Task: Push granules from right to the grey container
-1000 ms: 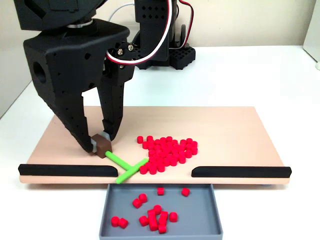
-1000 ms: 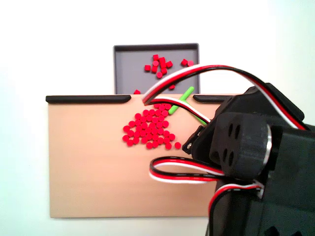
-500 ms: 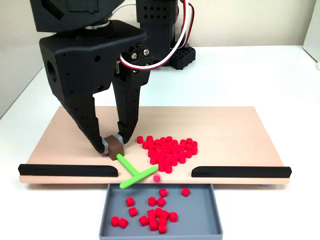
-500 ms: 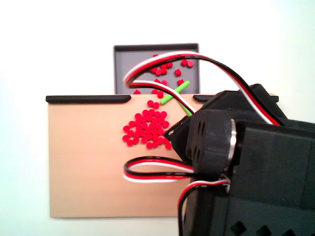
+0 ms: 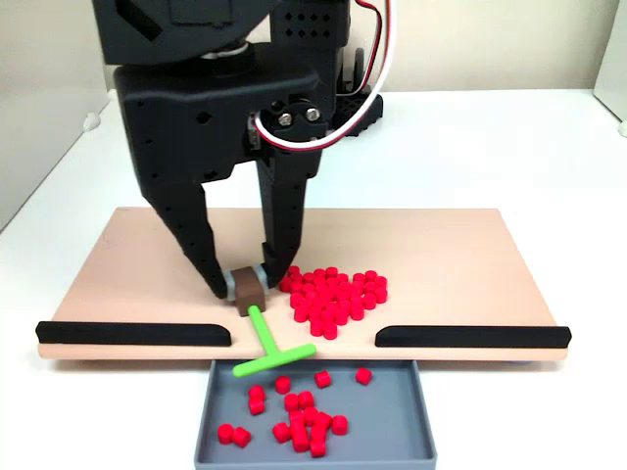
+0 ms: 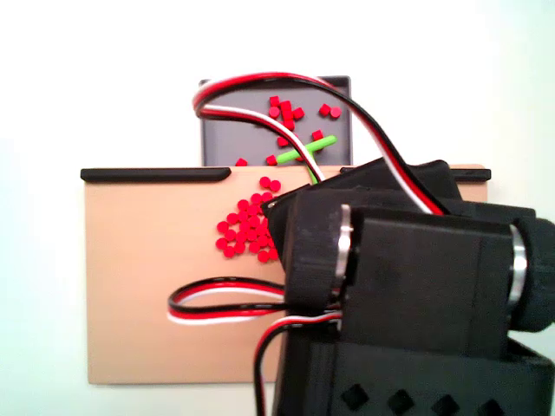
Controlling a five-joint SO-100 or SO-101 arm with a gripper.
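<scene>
A pile of red granules point(image 5: 333, 296) lies on the beige board point(image 5: 441, 264), right of the gripper in a fixed view; part of the pile point(image 6: 247, 230) shows in another fixed view, the rest behind the arm. More granules point(image 5: 294, 411) lie in the grey container point(image 5: 392, 431) at the board's front gap, also seen as the grey container point(image 6: 227, 130). My gripper point(image 5: 247, 290) is shut on the brown block of a green T-shaped stick point(image 5: 269, 352), whose crossbar hangs over the container's edge. The stick point(image 6: 305, 149) pokes out past the wires.
Two black strips point(image 5: 132, 333) point(image 5: 470, 336) line the board's front edge, with the gap between them. The arm's base point(image 5: 333, 59) stands behind the board. Red, white and black wires point(image 6: 260, 91) loop across a fixed view. A white table surrounds the board.
The gripper with the stick has moved right, toward the pile. The crossbar swung out over the container's edge, and several granules dropped from the board edge into the container.
</scene>
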